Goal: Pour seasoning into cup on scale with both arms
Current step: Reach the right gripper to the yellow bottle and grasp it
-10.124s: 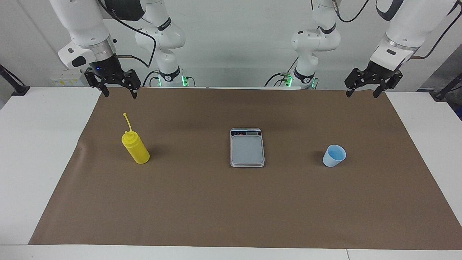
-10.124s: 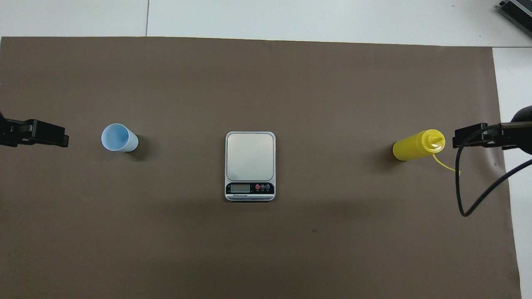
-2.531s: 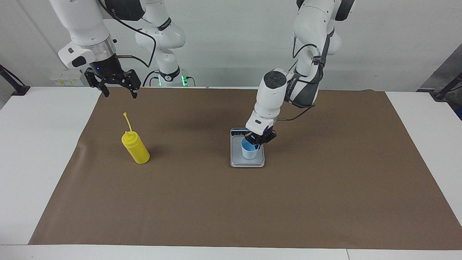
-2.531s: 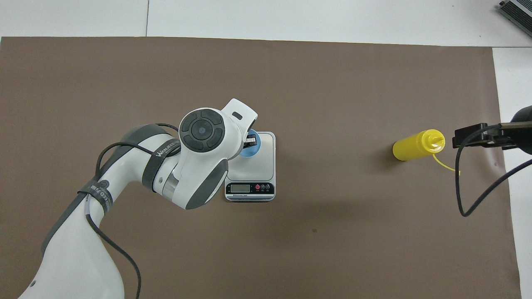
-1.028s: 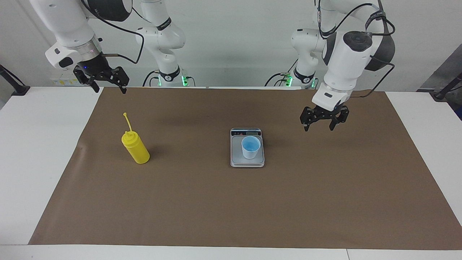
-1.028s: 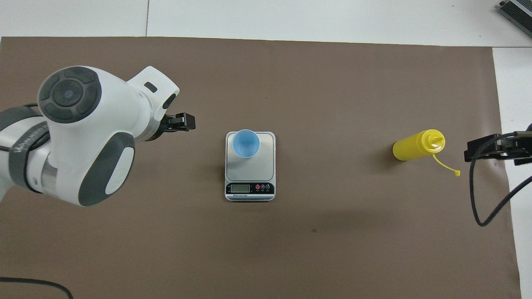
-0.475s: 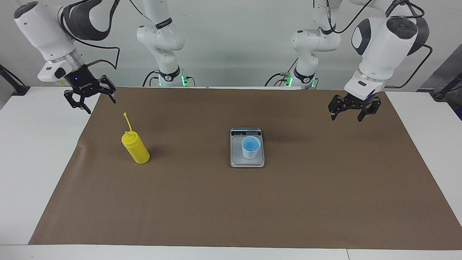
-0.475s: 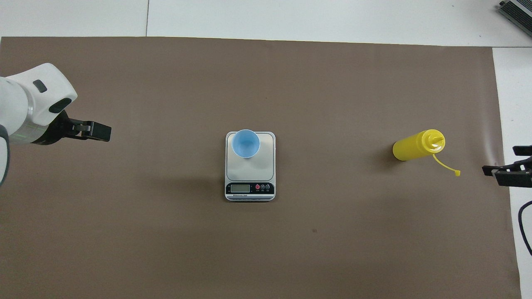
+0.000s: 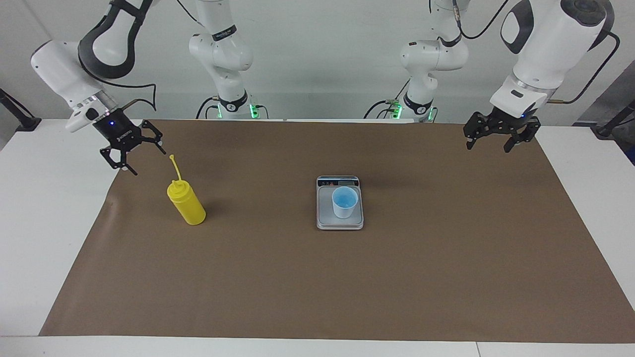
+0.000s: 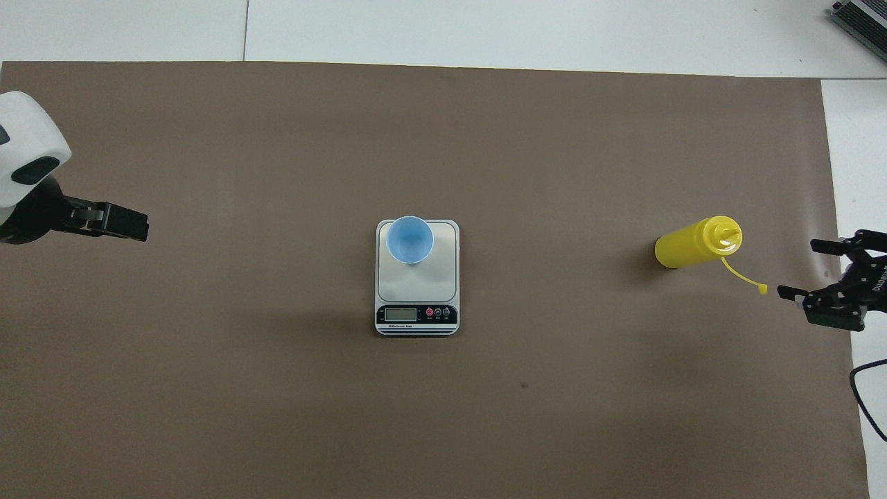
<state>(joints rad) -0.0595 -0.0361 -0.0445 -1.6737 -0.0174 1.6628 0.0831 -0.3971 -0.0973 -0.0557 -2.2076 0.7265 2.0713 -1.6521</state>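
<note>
The yellow seasoning bottle (image 9: 187, 204) (image 10: 689, 248) stands upright on the brown mat toward the right arm's end, its cap strap sticking out from the nozzle. My right gripper (image 9: 148, 161) (image 10: 797, 267) hangs open and tilted just beside that strap, touching nothing. The light-blue cup (image 9: 345, 202) (image 10: 409, 240) stands on the silver scale (image 9: 325, 213) (image 10: 416, 284) at the middle of the mat, on the part of the plate away from the display. My left gripper (image 9: 488, 148) (image 10: 128, 225) is open and empty, raised over the mat's edge at the left arm's end.
The brown mat (image 9: 317, 277) covers most of the white table (image 9: 44, 223), leaving white margins at both ends. A black cable (image 10: 863, 388) loops from the right arm. A grey device (image 10: 863, 17) sits at a corner farthest from the robots.
The right gripper has come down and turned toward the bottle's cap strap. The left gripper has come down a little at its own end of the table. The cup has moved from the mat onto the scale. Scale and bottle have not moved.
</note>
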